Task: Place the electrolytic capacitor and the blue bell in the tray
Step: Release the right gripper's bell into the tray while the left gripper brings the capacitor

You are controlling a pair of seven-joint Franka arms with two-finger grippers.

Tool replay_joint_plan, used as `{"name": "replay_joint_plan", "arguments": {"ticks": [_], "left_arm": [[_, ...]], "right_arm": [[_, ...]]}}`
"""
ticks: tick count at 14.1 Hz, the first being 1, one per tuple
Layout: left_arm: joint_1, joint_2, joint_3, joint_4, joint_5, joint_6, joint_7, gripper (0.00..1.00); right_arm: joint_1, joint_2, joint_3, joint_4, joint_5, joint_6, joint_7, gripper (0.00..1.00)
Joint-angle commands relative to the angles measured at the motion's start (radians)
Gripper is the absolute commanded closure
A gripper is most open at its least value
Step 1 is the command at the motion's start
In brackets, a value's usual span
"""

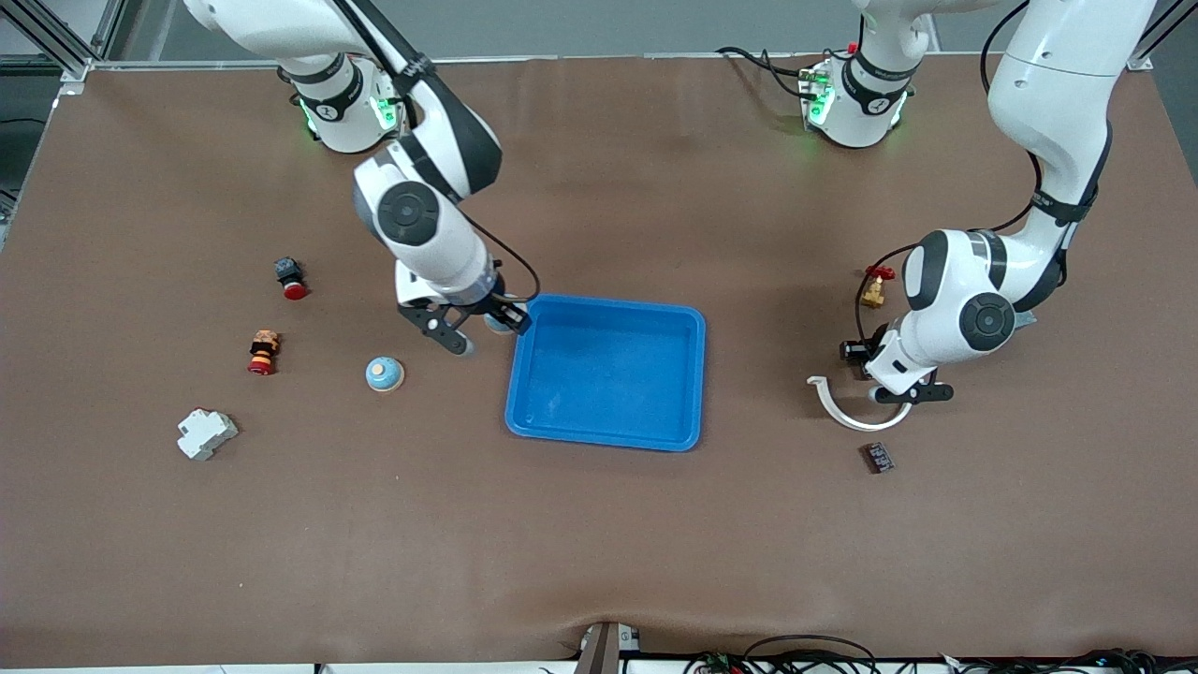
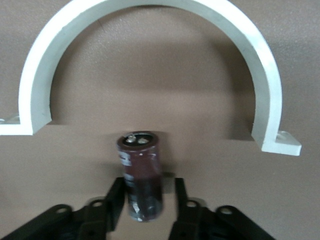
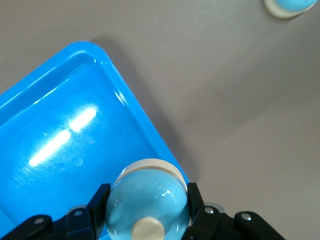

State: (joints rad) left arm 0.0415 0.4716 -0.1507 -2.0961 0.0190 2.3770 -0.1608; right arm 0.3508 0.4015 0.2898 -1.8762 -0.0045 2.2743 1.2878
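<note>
Right gripper [image 3: 145,212]: pinching the blue bell [image 3: 147,202] over the tray [image 1: 608,440] rim corner — hidden in front view.
Left gripper [image 2: 145,202]: closing on the electrolytic capacitor [image 2: 141,172] beside the white arc bracket [image 2: 150,30] — wrist view only.

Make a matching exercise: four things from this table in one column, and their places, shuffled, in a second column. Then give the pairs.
Things:
1. electrolytic capacitor
2. blue bell
3. second blue bell
4. white curved clamp

Places:
A. lying on the table, beside the left gripper
B. between the left gripper's fingers
C. held by the right gripper over the tray's rim
D. sitting on the table, near the right arm's end

Pairs: 1-B, 2-C, 3-D, 4-A
</note>
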Motion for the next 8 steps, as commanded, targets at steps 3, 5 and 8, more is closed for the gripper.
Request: {"name": "replay_joint_plan", "arguments": {"ticks": [3,5,8], "left_arm": [[0.003,0.004,0.0,0.022,0.025,-0.002,-0.016,1.0],[0.001,0.004,-0.001,0.044,0.025,-0.01,-0.019,1.0],[-0.018,0.002,-0.012,0.135,0.025,-0.128,-0.129,1.0]], "right_arm": [[0.065,0.161,-0.012,0.129,-0.06,0.008,0.122,1.0],[0.074,0.2,-0.012,0.141,-0.106,0.048,0.174,1.0],[0.092,0.244,-0.012,0.15,-0.143,0.085,0.211,1.0]]}}
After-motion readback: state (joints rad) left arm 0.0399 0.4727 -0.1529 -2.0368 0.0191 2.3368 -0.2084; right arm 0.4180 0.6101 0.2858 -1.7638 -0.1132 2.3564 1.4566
